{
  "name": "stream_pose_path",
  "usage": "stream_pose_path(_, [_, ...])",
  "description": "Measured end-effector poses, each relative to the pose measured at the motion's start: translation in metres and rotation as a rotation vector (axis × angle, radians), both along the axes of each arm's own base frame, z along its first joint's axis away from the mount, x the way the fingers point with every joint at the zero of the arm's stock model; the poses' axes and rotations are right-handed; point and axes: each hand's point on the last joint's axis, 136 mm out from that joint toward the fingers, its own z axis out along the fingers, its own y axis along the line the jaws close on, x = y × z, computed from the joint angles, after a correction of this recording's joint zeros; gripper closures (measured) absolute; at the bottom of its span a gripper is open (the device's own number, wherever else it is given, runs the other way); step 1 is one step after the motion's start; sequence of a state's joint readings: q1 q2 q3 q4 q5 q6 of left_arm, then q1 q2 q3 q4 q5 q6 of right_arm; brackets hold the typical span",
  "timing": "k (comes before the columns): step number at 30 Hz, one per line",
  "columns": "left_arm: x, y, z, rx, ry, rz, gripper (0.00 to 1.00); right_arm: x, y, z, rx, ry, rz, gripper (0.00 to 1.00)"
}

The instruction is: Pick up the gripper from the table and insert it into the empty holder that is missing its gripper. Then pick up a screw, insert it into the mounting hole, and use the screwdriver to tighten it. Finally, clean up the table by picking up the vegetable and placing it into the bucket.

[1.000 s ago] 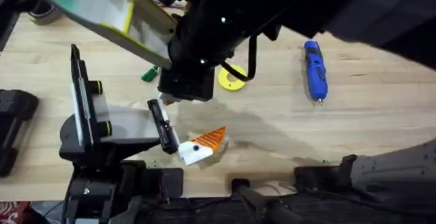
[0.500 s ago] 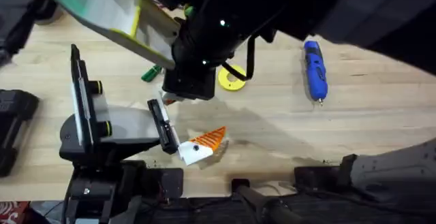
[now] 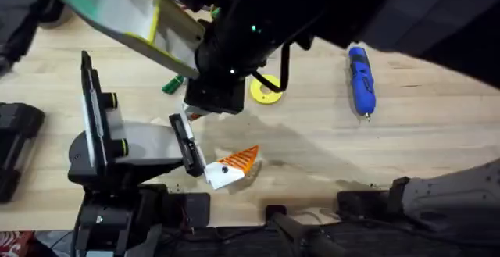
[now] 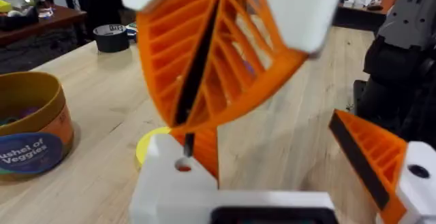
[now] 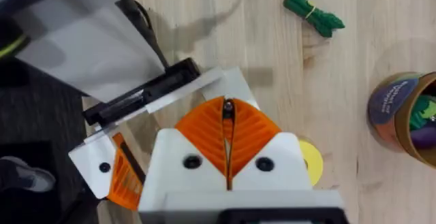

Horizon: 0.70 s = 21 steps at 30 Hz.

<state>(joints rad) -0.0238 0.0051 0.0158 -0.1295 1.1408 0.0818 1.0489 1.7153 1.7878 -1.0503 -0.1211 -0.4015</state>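
Wooden table [image 3: 422,140] carried the screwdriver [image 3: 361,80] at upper right and the vegetable [image 5: 313,11]. Bucket [image 4: 30,132] label read "ushel of Veggies". Right gripper [image 5: 227,125] was clamped on a small dark piece above the left gripper [image 3: 230,167], whose fingers stood apart.

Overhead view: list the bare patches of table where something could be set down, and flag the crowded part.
Free: the wood between the yellow ring and the screwdriver, and the wide stretch in front of the screwdriver toward the right arm's base. Crowded: the left half, where the left gripper, the vegetable and the raised right arm bunch together.
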Motion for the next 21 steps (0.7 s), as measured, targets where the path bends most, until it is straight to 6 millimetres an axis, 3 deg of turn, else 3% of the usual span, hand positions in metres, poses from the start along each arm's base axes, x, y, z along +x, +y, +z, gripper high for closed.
stream_pose_path(21, [0.0000, 0.0000, -0.0001, -0.001, 0.002, 0.000, 0.015, -0.0013, -0.0022, -0.0078, -0.017, 0.010, 0.000, 0.996])
